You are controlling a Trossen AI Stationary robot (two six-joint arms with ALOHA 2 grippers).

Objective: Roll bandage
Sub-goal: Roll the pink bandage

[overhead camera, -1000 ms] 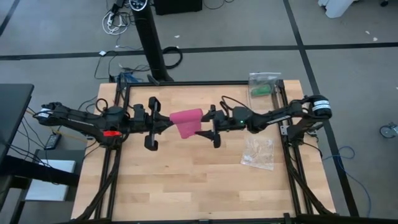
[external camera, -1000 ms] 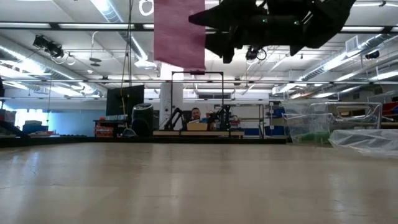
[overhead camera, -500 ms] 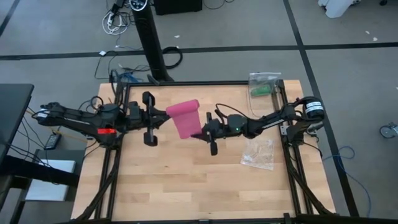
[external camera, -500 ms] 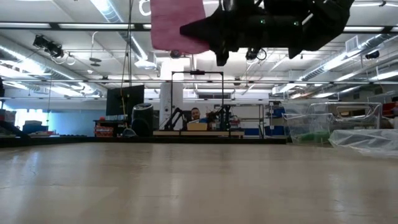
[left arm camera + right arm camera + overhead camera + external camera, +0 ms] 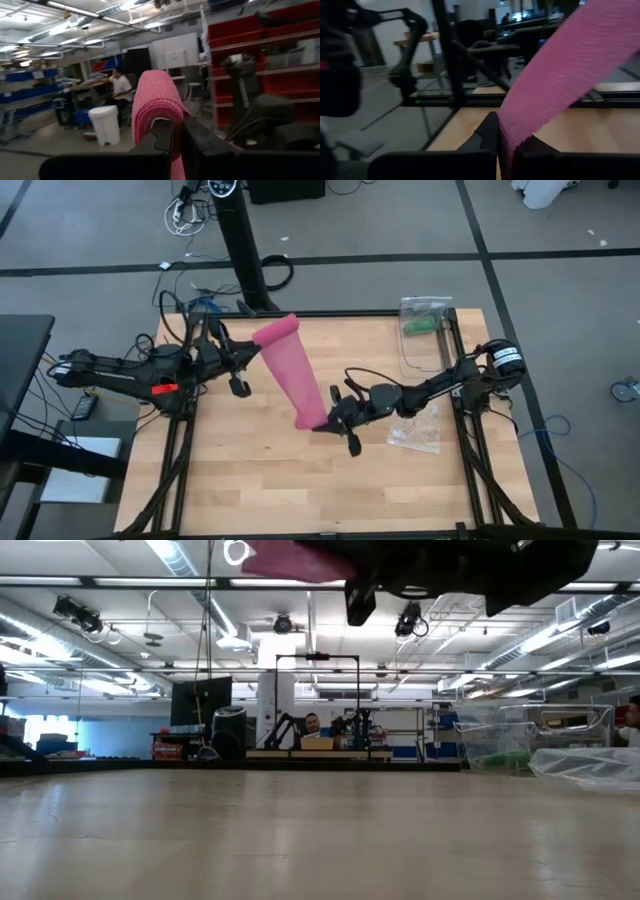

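Hands (image 5: 332, 420) farther apart; bandage (image 5: 289, 370) stretched longer

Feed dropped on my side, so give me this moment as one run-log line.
bandage: stretched taut, off table | left end effector: shut on far end | right end effector: shut on near end | rolling: under way

I see a grey floor (image 5: 560, 240) crossed by dark seams, with cables (image 5: 185, 215) near a black post (image 5: 240, 245). Long ceiling light strips (image 5: 180, 560) run overhead. Red storage bins (image 5: 250, 30) fill shelving, a white waste bin (image 5: 106, 125) stands nearby, and a seated person (image 5: 119, 85) works beyond.
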